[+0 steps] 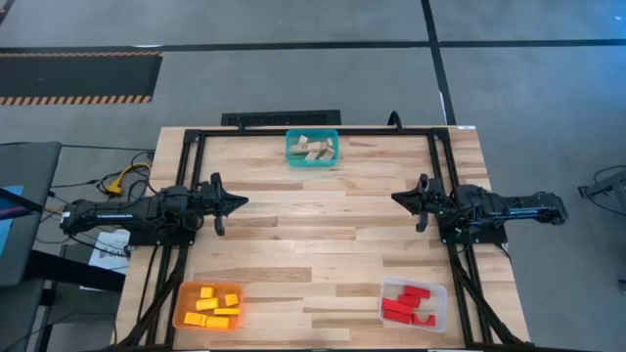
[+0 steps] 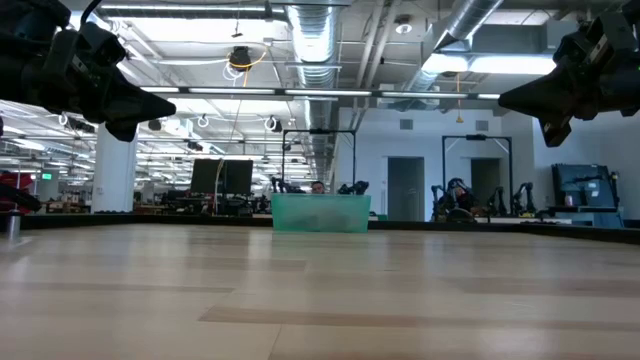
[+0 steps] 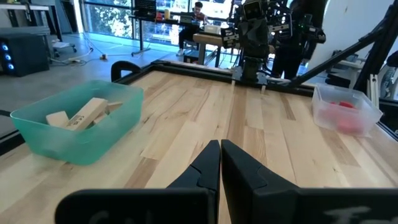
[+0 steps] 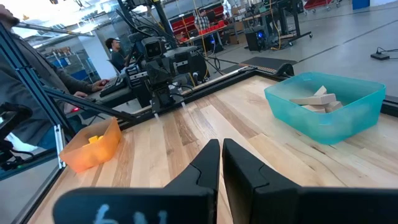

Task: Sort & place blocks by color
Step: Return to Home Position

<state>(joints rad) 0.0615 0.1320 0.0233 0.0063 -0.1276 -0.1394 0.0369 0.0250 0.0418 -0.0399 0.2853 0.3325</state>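
All blocks lie in bins. Tan blocks (image 1: 313,148) fill the teal bin (image 1: 291,158) at the table's far edge, also seen as tan blocks (image 3: 84,113) and tan blocks (image 4: 316,98). Yellow blocks (image 1: 213,305) sit in the orange bin (image 1: 180,311) near left. Red blocks (image 1: 407,301) sit in the clear bin (image 1: 439,311) near right. My left gripper (image 1: 245,202) hovers shut over the table's left side, raised above the wood. My right gripper (image 1: 394,198) hovers slightly open over the right side. Both point at each other across the middle.
A black frame (image 1: 313,131) runs along the table's far edge and down both sides. The wooden table top (image 1: 313,235) between the grippers holds no loose objects. People sit at desks in the room beyond, seen in the right wrist view.
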